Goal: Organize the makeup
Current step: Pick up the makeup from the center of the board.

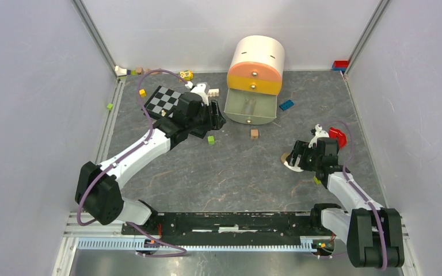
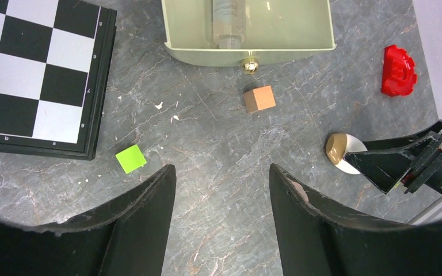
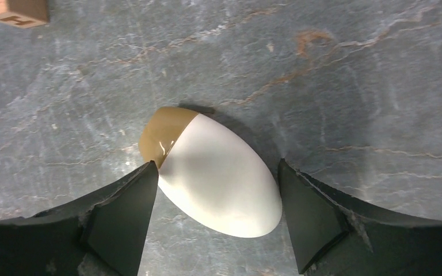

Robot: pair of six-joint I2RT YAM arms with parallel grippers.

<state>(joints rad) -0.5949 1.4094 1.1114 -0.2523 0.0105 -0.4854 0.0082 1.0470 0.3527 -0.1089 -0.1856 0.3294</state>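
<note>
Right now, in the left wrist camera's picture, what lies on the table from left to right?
Black-and-white chessboard → small green cube → tan wooden cube → white egg-shaped sponge with a brown tip → red plastic toy piece.

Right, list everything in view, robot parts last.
drawer unit: one, white, peach and yellow, far side; green bottom drawer open
tube: one, clear, in the open drawer
sponge: one, white with a tan tip, right side
chessboard: one, black and white, far left
green cube: one, beside the chessboard
tan cube: one, in front of the drawer
red piece: one, right side
blue brick: one, right of the drawer
small toys: several, mixed colours, along the back wall
left gripper: black, open, nothing between its fingers
right gripper: black, open, astride the sponge
</note>
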